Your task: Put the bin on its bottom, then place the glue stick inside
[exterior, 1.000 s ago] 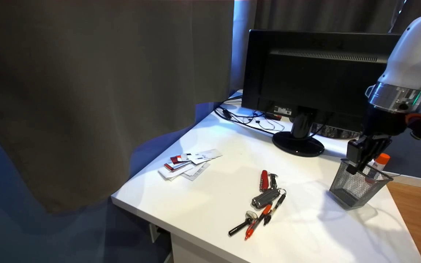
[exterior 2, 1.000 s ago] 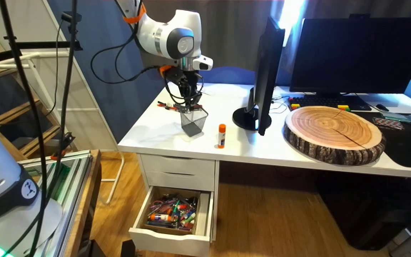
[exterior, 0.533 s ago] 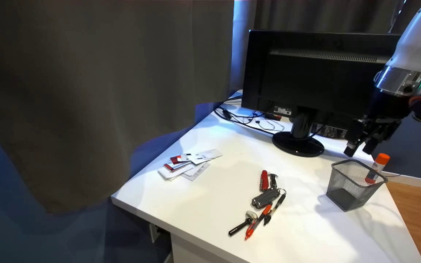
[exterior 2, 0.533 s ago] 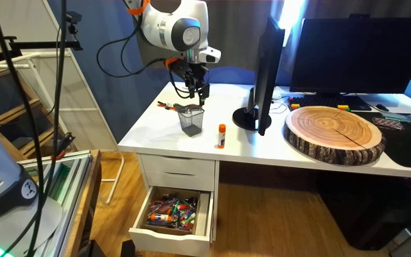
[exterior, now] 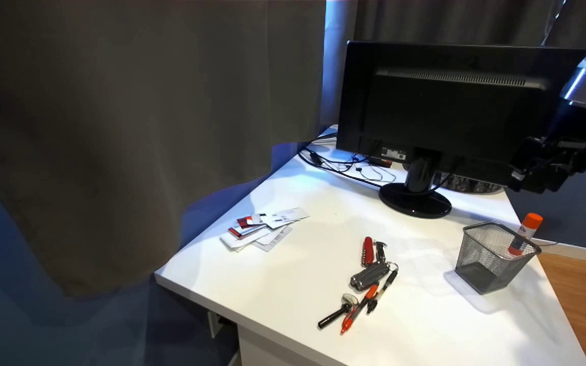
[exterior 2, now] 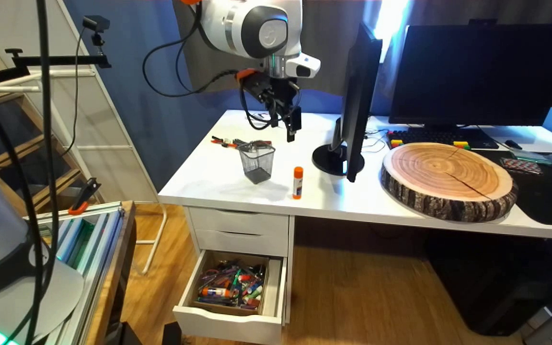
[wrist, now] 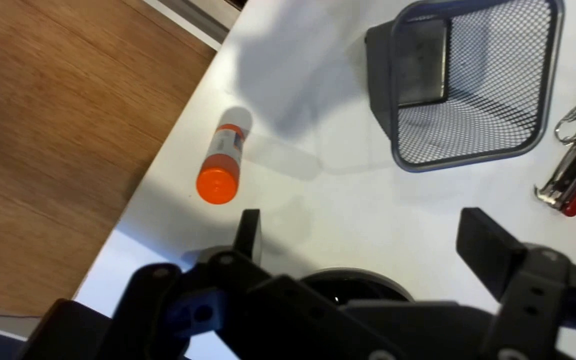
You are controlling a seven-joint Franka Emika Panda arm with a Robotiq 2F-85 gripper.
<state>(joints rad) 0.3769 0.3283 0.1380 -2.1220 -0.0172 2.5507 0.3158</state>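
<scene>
While the end effector (wrist: pixel 359 225) hangs with fingers (wrist: pixel 490 250) spread wide, gripping nothing, the glue stick (wrist: pixel 222 162) stands upright at ten o'clock from it in the wrist view, outside the bin (wrist: pixel 468 85), which rests on its base at one o'clock. An off-centre finger could topple the slim cylinder, whose round body might roll off the nearby edge of the surface (wrist: pixel 328 200). The squarish bin is grey mesh, its rim round-cornered; the stick's cap is smooth orange.

The bin (wrist: pixel 468 90) is grey mesh, the glue stick (wrist: pixel 223 162) orange-and-white, the hand (wrist: pixel 363 232) black.
</scene>
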